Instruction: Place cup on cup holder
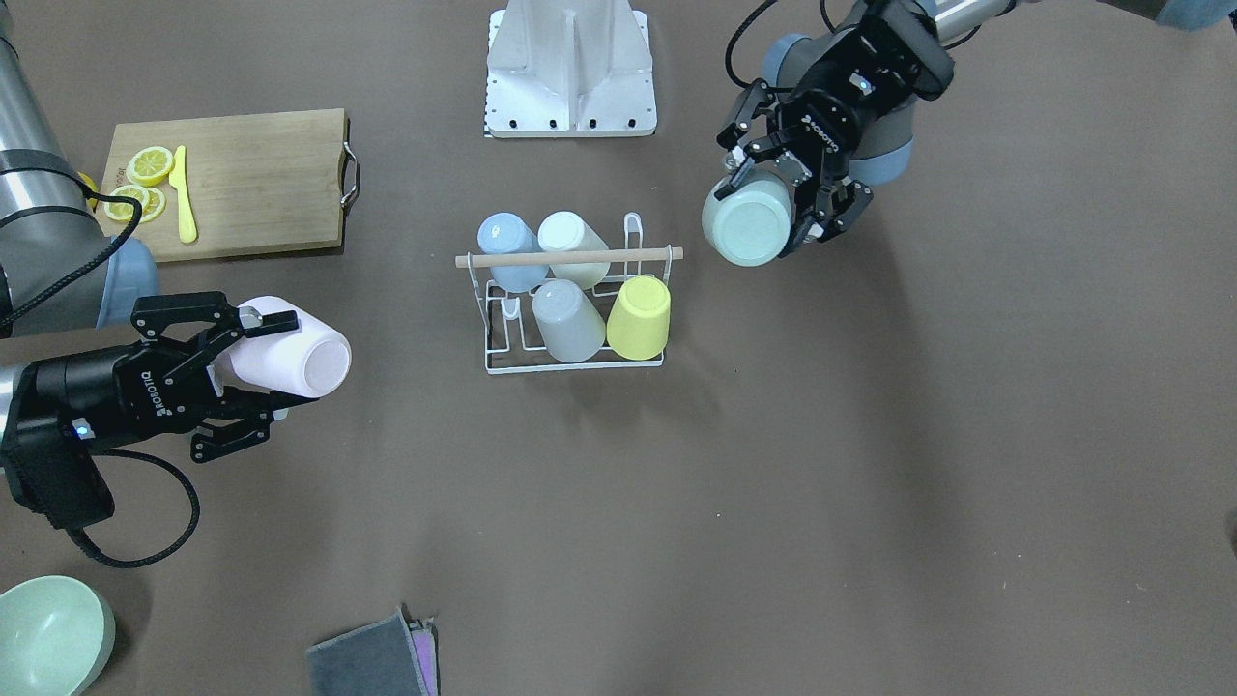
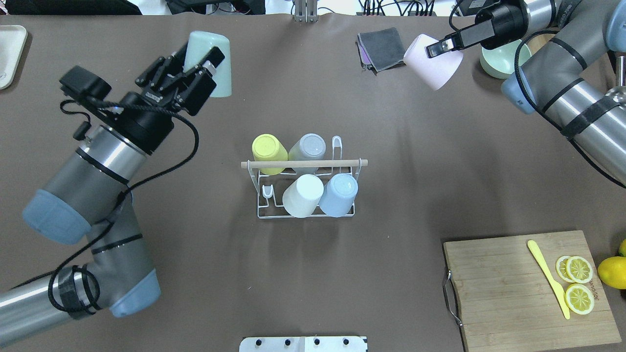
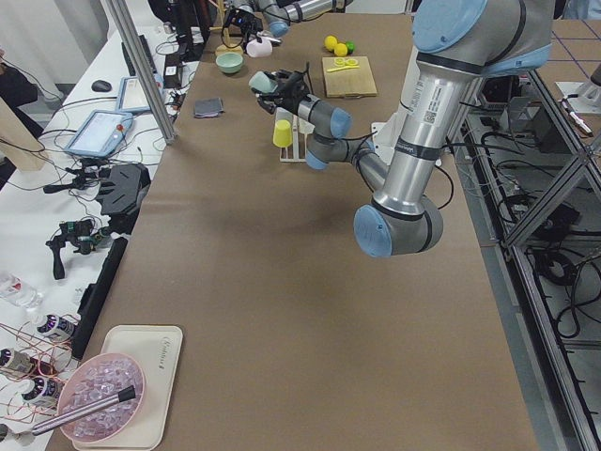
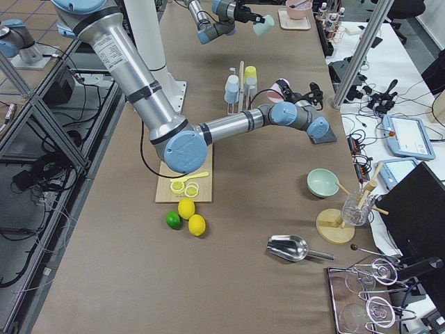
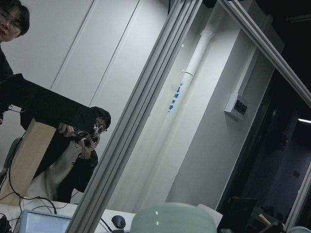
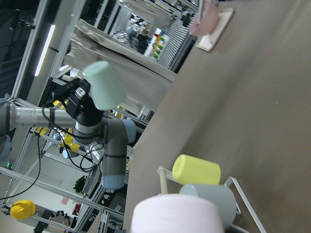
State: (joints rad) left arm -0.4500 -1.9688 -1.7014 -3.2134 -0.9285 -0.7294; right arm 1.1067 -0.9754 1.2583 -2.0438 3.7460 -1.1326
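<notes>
The white wire cup holder [image 2: 264, 211] with a wooden rod [image 2: 303, 164] stands mid-table, also in the front view [image 1: 570, 257]. It holds yellow [image 2: 268, 149], grey [image 2: 308, 146], white [image 2: 303, 194] and blue [image 2: 338, 194] cups upside down. My left gripper [image 2: 205, 58] is shut on a mint green cup [image 2: 209, 73], held in the air far left of the rack; the cup shows in the front view [image 1: 749, 224] and left wrist view [image 5: 172, 218]. My right gripper [image 1: 256, 372] is shut on a pink cup [image 1: 290, 353], held tilted far right of the rack [image 2: 433, 61].
A wooden cutting board [image 2: 508, 293] with lemon slices and a yellow knife lies near right. A green bowl [image 2: 499, 61] and grey cloth [image 2: 381, 46] lie at the far right edge. A white tray [image 2: 10, 54] lies far left. The robot's base plate [image 1: 570, 68] sits in front of the rack.
</notes>
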